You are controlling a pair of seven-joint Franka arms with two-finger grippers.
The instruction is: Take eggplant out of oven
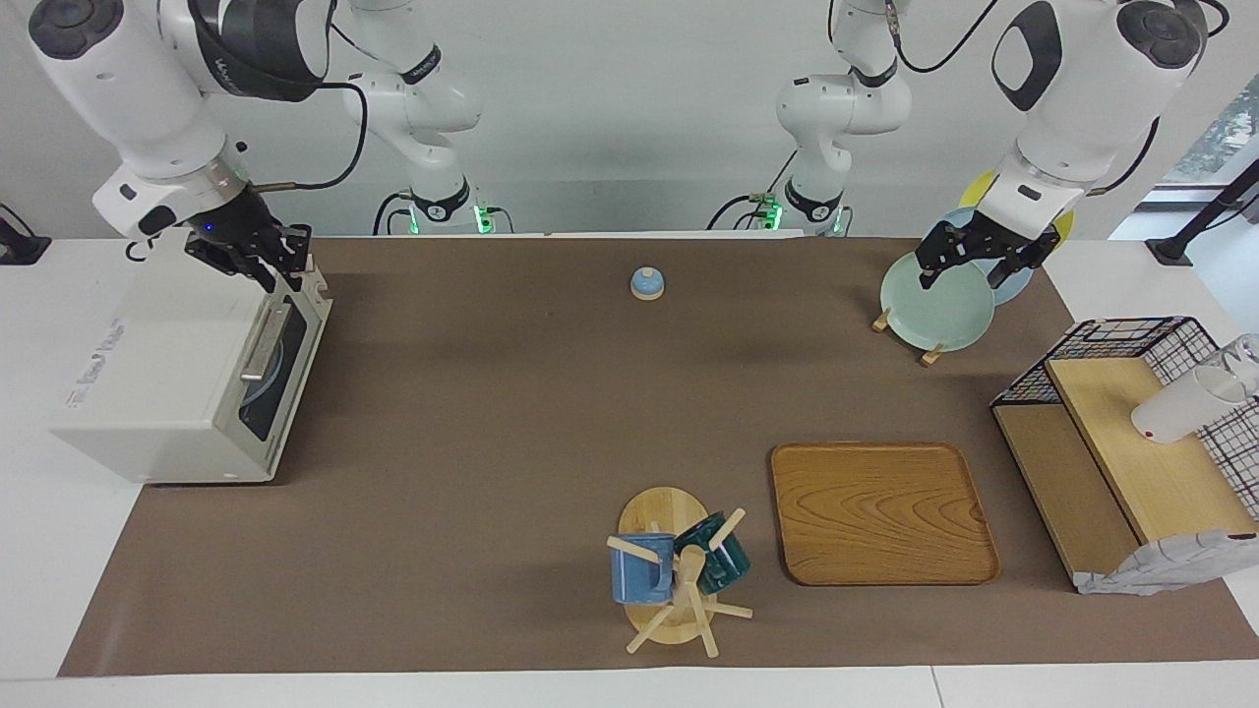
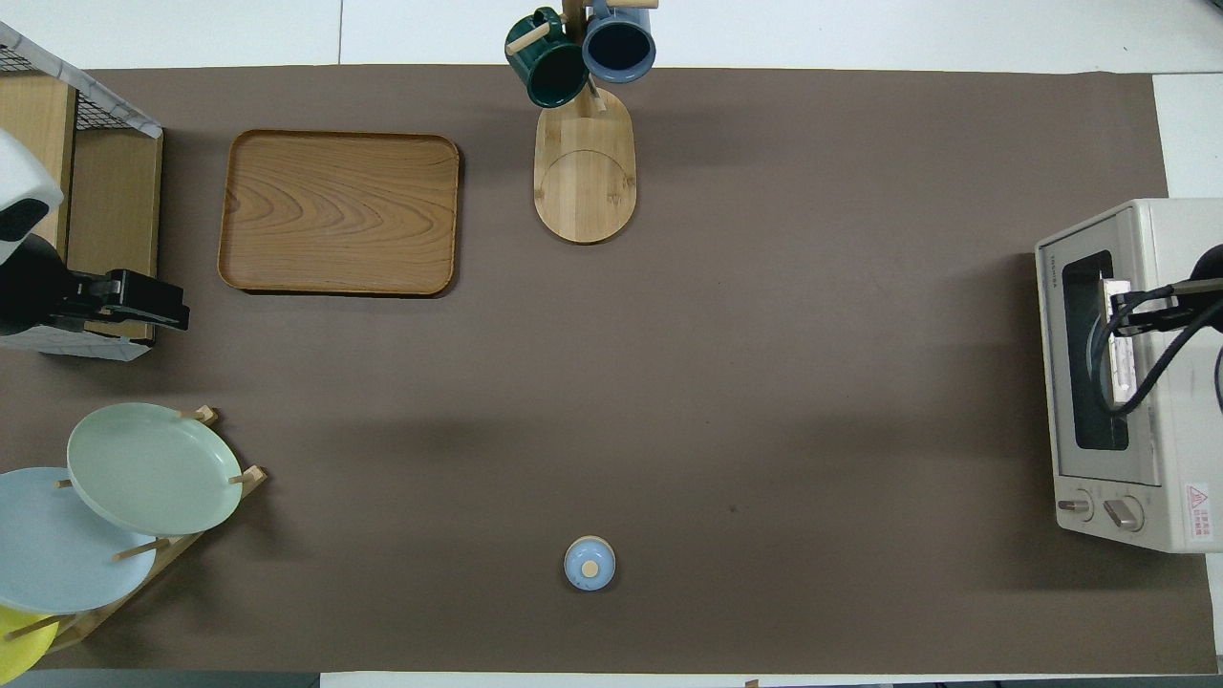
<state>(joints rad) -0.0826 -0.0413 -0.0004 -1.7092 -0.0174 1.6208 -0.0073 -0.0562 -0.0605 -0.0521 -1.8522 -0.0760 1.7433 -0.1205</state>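
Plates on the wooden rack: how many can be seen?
3: a pale green plate farthest from the robots, a light blue plate next, a yellow plate nearest them, mostly hidden. More may be hidden.

Oven (image 1: 187, 379) (door shut) at right arm's end
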